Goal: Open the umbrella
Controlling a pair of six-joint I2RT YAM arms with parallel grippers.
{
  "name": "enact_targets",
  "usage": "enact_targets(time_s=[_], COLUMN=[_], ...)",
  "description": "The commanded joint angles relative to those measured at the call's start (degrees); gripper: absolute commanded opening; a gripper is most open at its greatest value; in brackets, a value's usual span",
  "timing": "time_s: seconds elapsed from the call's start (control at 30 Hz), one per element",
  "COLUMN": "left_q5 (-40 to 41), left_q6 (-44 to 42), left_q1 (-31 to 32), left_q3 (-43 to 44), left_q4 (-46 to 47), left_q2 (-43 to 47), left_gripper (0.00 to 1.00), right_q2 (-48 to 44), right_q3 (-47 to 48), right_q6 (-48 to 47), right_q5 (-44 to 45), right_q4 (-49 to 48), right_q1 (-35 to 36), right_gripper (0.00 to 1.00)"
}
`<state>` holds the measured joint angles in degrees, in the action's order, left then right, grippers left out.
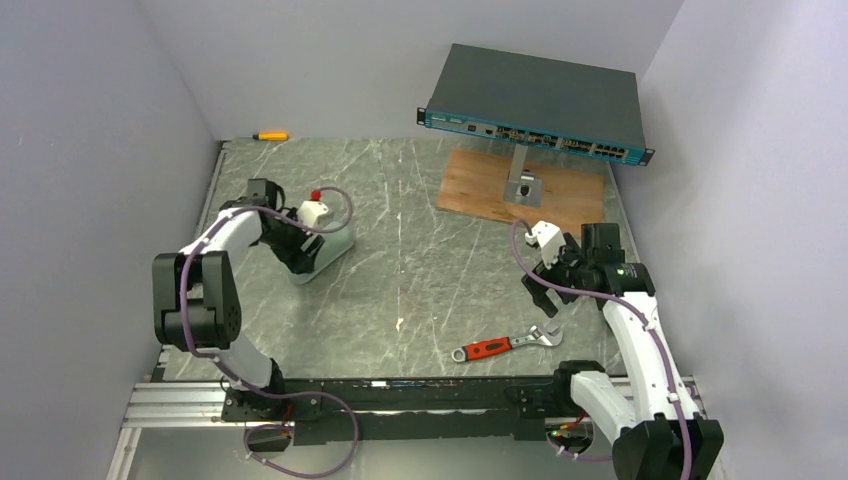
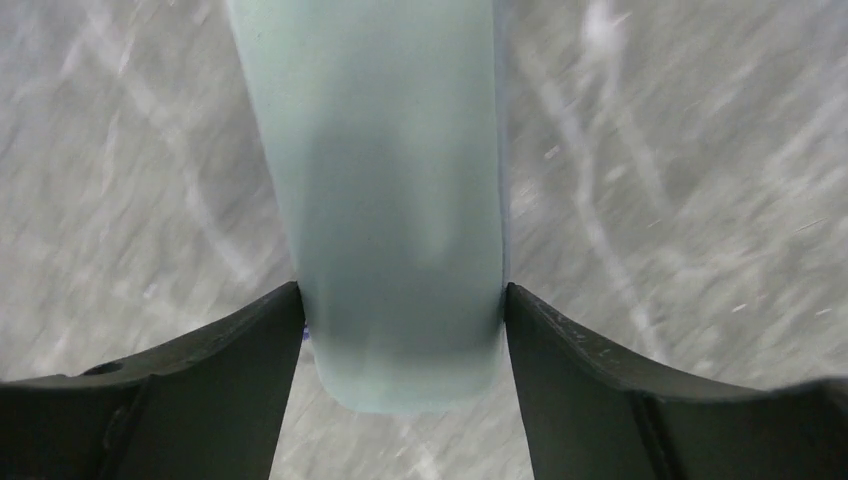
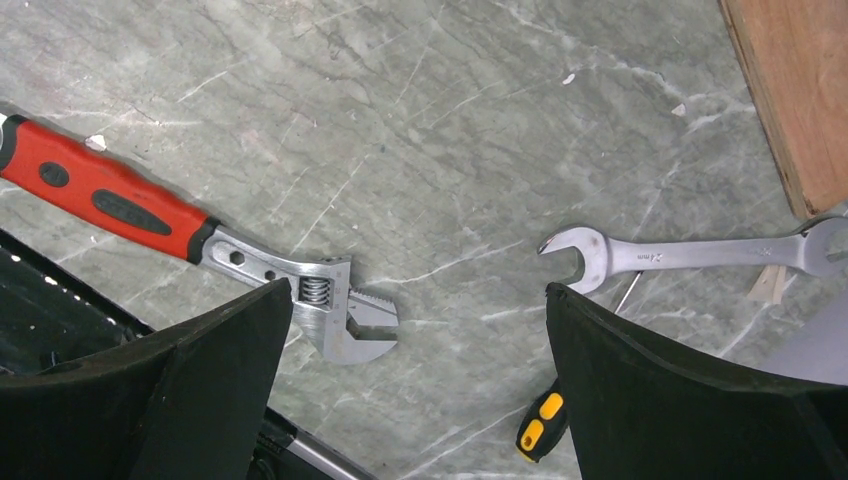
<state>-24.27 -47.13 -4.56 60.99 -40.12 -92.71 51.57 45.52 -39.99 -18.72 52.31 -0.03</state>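
Note:
The umbrella is in a pale blue-green oval case (image 1: 335,248) above the marble table at the left. My left gripper (image 1: 305,258) holds it. In the left wrist view the case (image 2: 400,200) runs lengthwise between the two black fingers (image 2: 230,370), its rounded end toward the camera. That gripper (image 2: 403,305) is closed on the case, with the fingertips against its two sides. My right gripper (image 1: 537,283) hovers at the right, open and with nothing in it (image 3: 420,300).
A red-handled adjustable wrench (image 1: 505,346) lies near the front right, under the right gripper (image 3: 200,240). A steel spanner (image 3: 690,250) and a yellow-black screwdriver (image 3: 540,425) lie beside it. A network switch (image 1: 535,105) stands on a wooden board (image 1: 480,190) at the back. An orange screwdriver (image 1: 270,136) lies at the back left.

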Motion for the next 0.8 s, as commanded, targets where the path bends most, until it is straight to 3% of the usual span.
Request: enact_targets(time_s=[0.0, 0.13, 0.17, 0.23, 0.27, 0.4, 0.43, 0.47, 0.57, 0.63, 0.77], left_q5=[-7.14, -3.27, -3.33, -3.97, -3.61, -6.03, -7.15, -8.27, -12.5, -15.89, -9.67], left_q6=[3.68, 13.53, 16.12, 20.69, 22.09, 24.48, 24.54, 24.42, 21.25, 14.73, 8.78], left_q1=[9.55, 23.87, 27.0, 32.15, 33.4, 31.07, 29.69, 27.85, 24.05, 22.46, 22.01], left_q3=[0.17, -2.82, -2.54, -1.07, -0.58, -0.31, -1.56, -2.87, -7.74, -10.72, -15.93], left_q4=[-1.02, 6.0, 6.57, 6.82, 6.84, 6.17, 6.3, 6.47, 7.19, 5.01, 2.41], left_q2=[0.73, 2.84, 2.88, 3.39, 3.97, 10.54, 12.98, 16.02, 26.95, 34.06, 45.48], left_gripper=[0.72, 0.51, 0.52, 0.71, 0.75, 0.88, 0.97, 0.99, 1.0, 1.0, 1.0], right_q2=[-0.45, -0.34, -0.08, 0.58, 0.77, 1.35, 1.79, 2.22, 3.63, 4.82, 10.0], right_q3=[3.26, 3.4, 3.54, 3.85, 3.99, 4.67, 5.16, 5.66, 6.72, 6.75, 8.51], right_q6=[0.06, -0.19, -0.16, -0.01, -0.09, -1.52, -1.88, -2.15, -2.63, -2.02, -3.94], right_q5=[-1.83, -1.98, -2.26, -2.88, -3.21, -5.17, -6.26, -7.51, -10.51, -8.77, -7.31], right_q4=[1.11, 0.63, 0.65, 0.95, 0.87, 0.79, 1.08, 1.56, 1.22, -1.62, -8.2], right_q1=[-0.17, -0.15, -0.21, -0.19, -0.23, -0.17, 0.55, 1.55, 5.27, 10.62, 21.6], right_gripper=[1.0, 1.0, 1.0, 1.0, 1.0, 1.0, 1.0, 1.0, 1.0, 1.0, 1.0])
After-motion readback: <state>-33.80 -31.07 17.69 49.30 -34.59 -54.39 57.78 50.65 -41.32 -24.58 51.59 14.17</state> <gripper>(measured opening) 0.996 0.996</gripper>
